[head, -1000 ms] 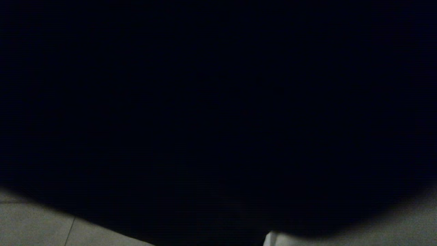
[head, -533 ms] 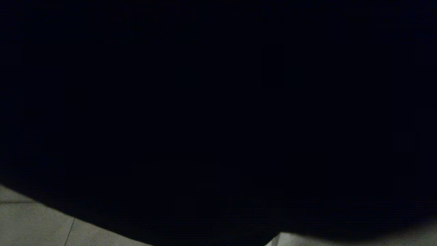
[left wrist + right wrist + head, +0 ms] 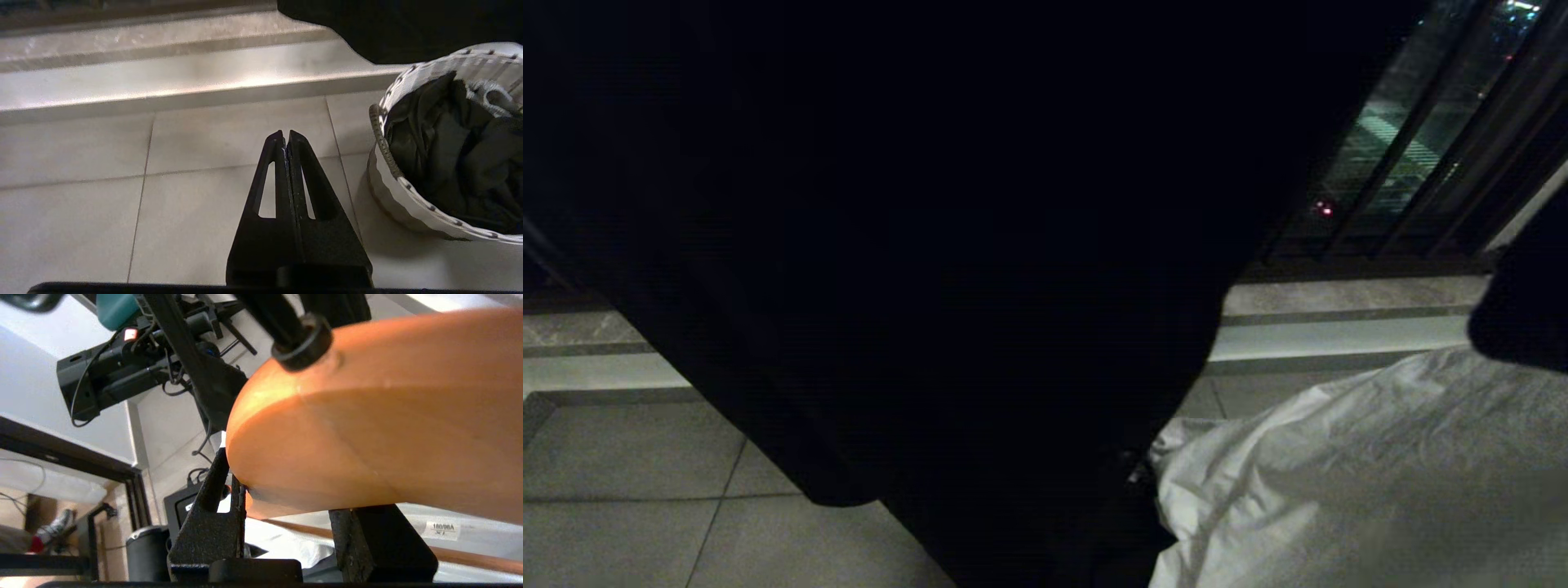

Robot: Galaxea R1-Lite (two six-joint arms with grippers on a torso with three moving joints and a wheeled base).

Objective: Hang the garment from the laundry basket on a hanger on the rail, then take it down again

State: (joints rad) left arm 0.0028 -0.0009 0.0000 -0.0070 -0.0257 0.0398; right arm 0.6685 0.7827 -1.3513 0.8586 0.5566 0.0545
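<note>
My right gripper (image 3: 286, 486) is shut on the thick orange-brown wooden hanger (image 3: 388, 428), whose black hook stem (image 3: 302, 339) rises from its top. A white garment (image 3: 1380, 474) hangs under the hanger at the lower right of the head view, and its label (image 3: 443, 530) shows below the wood. The laundry basket (image 3: 386, 196) stands on the tiled floor with dark clothes (image 3: 449, 155) inside. My left gripper (image 3: 286, 136) hangs shut and empty just beside it. A large dark shape (image 3: 931, 245) blocks most of the head view. The rail is out of view.
Dark window-guard bars (image 3: 1421, 122) run across the back right, above a stone ledge and step (image 3: 1339, 327). Pale floor tiles (image 3: 621, 490) lie at the lower left. A black frame (image 3: 81, 461) and a dark bin (image 3: 147, 551) stand behind the hanger.
The head view has shifted. The dark shape that filled almost all of it now covers less, so the window bars, the ledge and much more of the white garment show.
</note>
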